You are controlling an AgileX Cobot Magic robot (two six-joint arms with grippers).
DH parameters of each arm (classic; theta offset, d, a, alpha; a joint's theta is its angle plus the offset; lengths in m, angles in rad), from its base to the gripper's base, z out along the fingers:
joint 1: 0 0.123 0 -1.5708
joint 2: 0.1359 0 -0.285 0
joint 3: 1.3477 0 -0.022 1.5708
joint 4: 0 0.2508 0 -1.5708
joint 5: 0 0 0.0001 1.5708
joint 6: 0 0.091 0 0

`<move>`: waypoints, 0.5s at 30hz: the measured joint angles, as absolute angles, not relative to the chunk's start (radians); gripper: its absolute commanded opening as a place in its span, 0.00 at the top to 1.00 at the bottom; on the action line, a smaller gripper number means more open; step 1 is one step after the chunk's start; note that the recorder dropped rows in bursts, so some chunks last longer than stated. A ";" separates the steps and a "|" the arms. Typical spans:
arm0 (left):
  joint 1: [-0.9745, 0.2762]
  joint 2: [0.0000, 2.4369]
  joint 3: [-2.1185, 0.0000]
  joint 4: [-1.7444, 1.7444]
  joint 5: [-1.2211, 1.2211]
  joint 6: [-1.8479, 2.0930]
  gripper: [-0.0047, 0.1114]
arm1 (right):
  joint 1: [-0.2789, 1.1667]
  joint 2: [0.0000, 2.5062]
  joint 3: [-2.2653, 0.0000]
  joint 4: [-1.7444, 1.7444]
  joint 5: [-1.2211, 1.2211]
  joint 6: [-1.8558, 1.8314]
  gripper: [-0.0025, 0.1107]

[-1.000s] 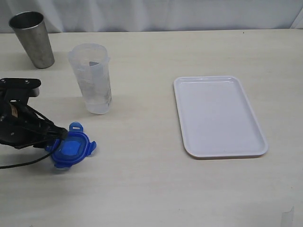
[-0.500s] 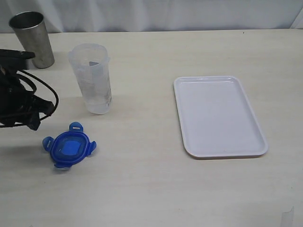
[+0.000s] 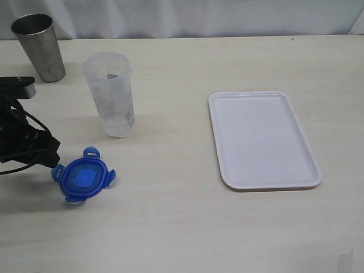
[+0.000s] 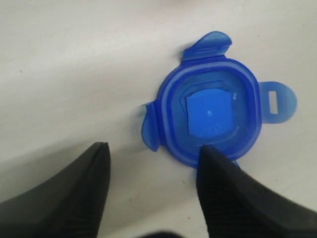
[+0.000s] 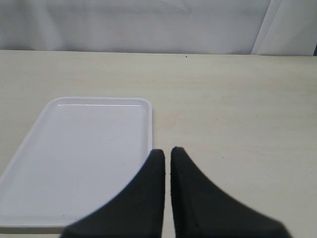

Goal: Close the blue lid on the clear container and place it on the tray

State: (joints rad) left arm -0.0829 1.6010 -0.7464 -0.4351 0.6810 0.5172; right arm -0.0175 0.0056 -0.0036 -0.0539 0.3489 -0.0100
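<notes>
L end effector (image 4: 153, 151) let go of blue lid (image 4: 213, 119), backed off, came back beside it, spread & empty: regrasp pending. R end effector (image 5: 167, 151) pressed together.

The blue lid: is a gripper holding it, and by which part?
Nothing is held. The blue lid sits on a small clear container on the table beside the open left gripper; the right gripper is shut and empty.

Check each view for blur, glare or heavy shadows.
Exterior view: sharp, evenly lit, soft shadows beside the grey tapered metal cup and tall clear plastic container. Left wrist view: black left fingers defocused, small blue snap lid slightly soft. Right wrist view: right fingers blurry-edged; flat white rectangular tray shows mild sheen, no harsh glare.
</notes>
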 measured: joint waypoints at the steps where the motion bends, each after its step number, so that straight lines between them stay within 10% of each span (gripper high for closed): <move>1: -0.083 1.601 -0.741 -0.435 0.676 0.519 0.53 | -0.017 0.006 -0.004 -0.054 0.349 -0.010 0.94; 15: -0.083 1.727 -0.730 -0.487 0.632 0.537 0.54 | -0.017 0.006 -0.004 -0.054 0.349 -0.010 0.94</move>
